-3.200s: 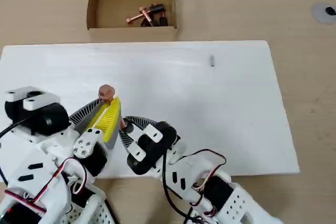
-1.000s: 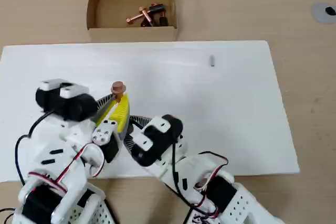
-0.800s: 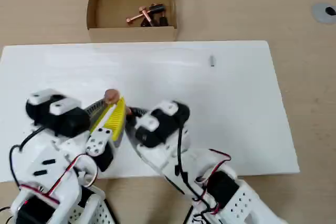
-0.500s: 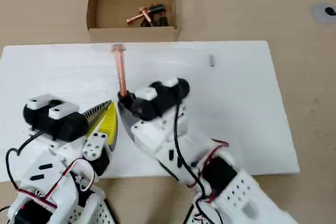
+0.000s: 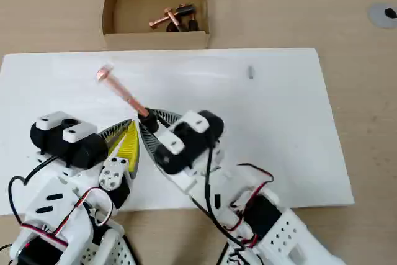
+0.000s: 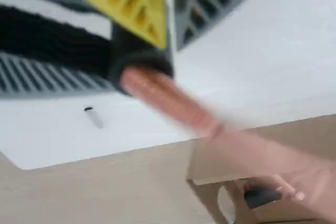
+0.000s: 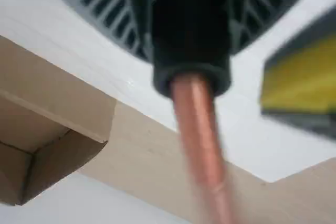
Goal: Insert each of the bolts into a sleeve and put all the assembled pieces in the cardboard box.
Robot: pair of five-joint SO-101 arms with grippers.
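bolt (image 5: pixel 122 94), coppery, in black sleeve (image 5: pixel 149 120)

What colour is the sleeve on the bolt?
The sleeve is black; the right wrist view shows it best.

1. The mat (image 5: pixel 279 122) lies on the table (image 5: pixel 366 91), and the box (image 5: pixel 111 10) stands behind it (toward the left).
2. Assembled pieces (image 5: pixel 175 18) lie in the box's right half.
3. The right fingers (image 5: pixel 146 136) clasp the sleeve (image 5: pixel 147 118) above the mat; the bolt (image 5: pixel 121 91) juts from it toward the far left.
4. The left arm (image 5: pixel 65 144) sits just left of them.
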